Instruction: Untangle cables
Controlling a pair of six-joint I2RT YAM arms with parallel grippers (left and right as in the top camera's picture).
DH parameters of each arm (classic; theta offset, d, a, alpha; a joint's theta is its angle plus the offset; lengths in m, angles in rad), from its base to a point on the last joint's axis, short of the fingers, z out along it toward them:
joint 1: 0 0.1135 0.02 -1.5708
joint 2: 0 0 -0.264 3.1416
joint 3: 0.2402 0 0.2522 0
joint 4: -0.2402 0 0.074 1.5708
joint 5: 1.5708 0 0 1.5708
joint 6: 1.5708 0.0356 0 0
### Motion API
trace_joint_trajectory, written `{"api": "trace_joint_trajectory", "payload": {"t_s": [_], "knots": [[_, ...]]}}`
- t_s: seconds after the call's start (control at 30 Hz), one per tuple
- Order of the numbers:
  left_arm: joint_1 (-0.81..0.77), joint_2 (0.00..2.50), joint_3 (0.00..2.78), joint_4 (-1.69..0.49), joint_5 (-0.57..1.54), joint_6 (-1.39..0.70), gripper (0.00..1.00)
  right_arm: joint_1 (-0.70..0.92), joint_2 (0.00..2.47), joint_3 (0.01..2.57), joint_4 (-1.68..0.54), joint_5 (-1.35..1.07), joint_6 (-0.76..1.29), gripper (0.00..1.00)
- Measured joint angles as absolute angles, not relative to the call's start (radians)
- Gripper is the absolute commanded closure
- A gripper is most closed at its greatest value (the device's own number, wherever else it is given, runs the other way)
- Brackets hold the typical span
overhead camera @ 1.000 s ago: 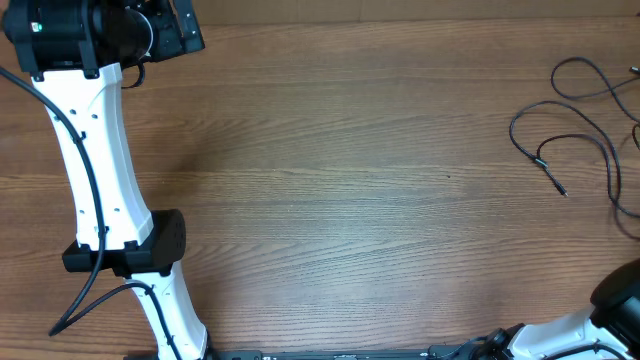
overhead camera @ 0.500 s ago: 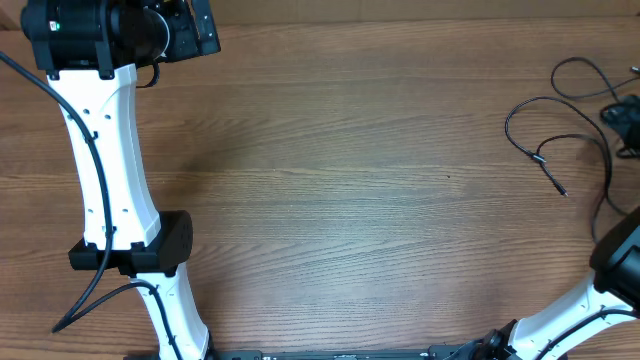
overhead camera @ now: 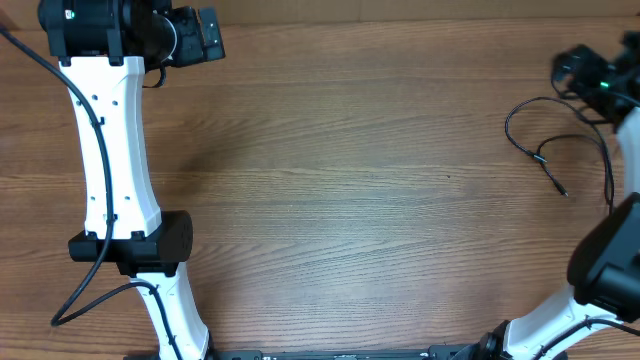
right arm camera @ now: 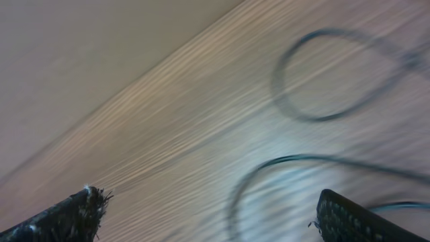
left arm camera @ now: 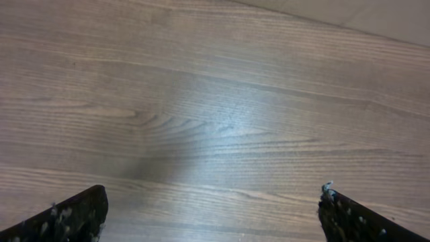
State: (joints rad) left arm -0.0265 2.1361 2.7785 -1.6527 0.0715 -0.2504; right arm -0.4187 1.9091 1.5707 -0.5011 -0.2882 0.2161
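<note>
As thin black looped cables lay at right edge of wooden surface, right end effector hovered over their far end, fingers spread wide, holding nothing; left end effector, likewise spread and empty, well apart.

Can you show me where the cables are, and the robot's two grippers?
cables (overhead camera: pixel 541 158), overhead view, the small joint on the looping strand.
left gripper (left arm camera: pixel 211 195), left wrist view, midway between its open fingertips.
right gripper (right arm camera: pixel 207 196), right wrist view, midway between its open fingertips.
</note>
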Motion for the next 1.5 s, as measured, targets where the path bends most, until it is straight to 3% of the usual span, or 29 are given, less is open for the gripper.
{"api": "trace_joint_trajectory", "payload": {"t_s": [0.17, 0.4, 0.63, 1.03, 1.07, 1.1, 1.13, 1.33, 1.5], "knots": [[-0.027, 2.136, 2.774, -1.641, 0.072, -0.25, 0.0, -0.282, 1.913, 1.571, -0.513, -0.228, 0.308, 0.0], [-0.027, 2.136, 2.774, -1.663, 0.072, -0.25, 0.0, -0.172, 2.05, 1.57, -0.524, 0.04, 0.387, 0.0], [-0.027, 2.136, 2.774, -1.669, 0.072, -0.25, 0.0, -0.199, 2.186, 1.57, -0.622, 0.223, 0.775, 0.0], [-0.027, 2.136, 2.774, -1.684, 0.072, -0.25, 0.0, -0.195, 2.237, 1.613, -0.602, 0.318, 0.852, 0.0], [-0.027, 2.136, 2.774, -1.685, 0.072, -0.25, 0.0, -0.195, 2.242, 1.618, -0.597, 0.325, 0.852, 0.05], [-0.027, 2.136, 2.774, -1.685, 0.072, -0.25, 0.0, -0.195, 2.246, 1.621, -0.595, 0.329, 0.852, 0.39], [-0.027, 2.136, 2.774, -1.686, 0.072, -0.25, 0.0, -0.195, 2.25, 1.624, -0.59, 0.337, 0.852, 0.96], [-0.027, 2.136, 2.774, -1.687, 0.072, -0.25, 0.0, -0.211, 2.265, 1.628, -0.58, 0.309, 0.769, 0.96], [-0.027, 2.136, 2.774, -1.687, 0.072, -0.25, 0.0, -0.217, 2.265, 1.691, -0.72, 0.234, 0.668, 0.96]]}}
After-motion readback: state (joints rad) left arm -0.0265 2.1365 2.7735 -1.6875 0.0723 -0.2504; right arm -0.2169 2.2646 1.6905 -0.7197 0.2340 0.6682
